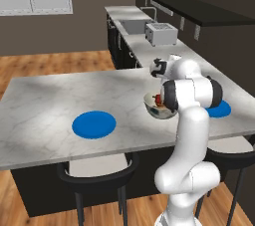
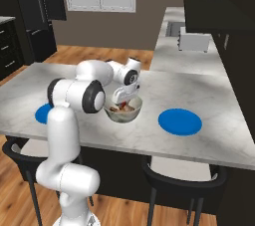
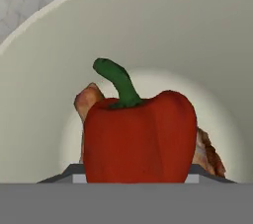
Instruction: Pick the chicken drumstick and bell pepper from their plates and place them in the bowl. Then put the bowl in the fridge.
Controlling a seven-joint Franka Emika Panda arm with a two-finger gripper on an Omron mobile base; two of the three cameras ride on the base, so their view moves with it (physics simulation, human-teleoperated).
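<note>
A: Why is the bell pepper (image 3: 139,136) sitting so close in front of the gripper (image 2: 121,101)?

B: The gripper is down inside the bowl (image 2: 123,110), and the pepper lies on its side directly ahead of it, between the fingertips, stem pointing sideways. The tips are spread about as wide as the pepper, one at each side of its base. Whether they press on it or have let go, I cannot tell.

A: And the chicken drumstick (image 3: 87,100)?

B: Just behind the pepper, lying on the bowl's creamy floor. Its brown ends poke out past both sides of the pepper, so both foods are together in the bowl, which is what the first part of the task wants.

A: The plates?

B: Two blue plates, both bare. One plate (image 2: 180,121) lies on the worktop (image 1: 45,105) well off to one side of the gripper; the other plate (image 1: 219,109) is on the opposite side, partly hidden by the arm.

A: How is the arm posed?

B: It rises from the base, elbow bent high over the worktop edge, forearm reaching forward, the wrist turned down so the hand points steeply into the bowl.

A: What's left?

B: By my reading, carrying the bowl to the fridge.
</note>
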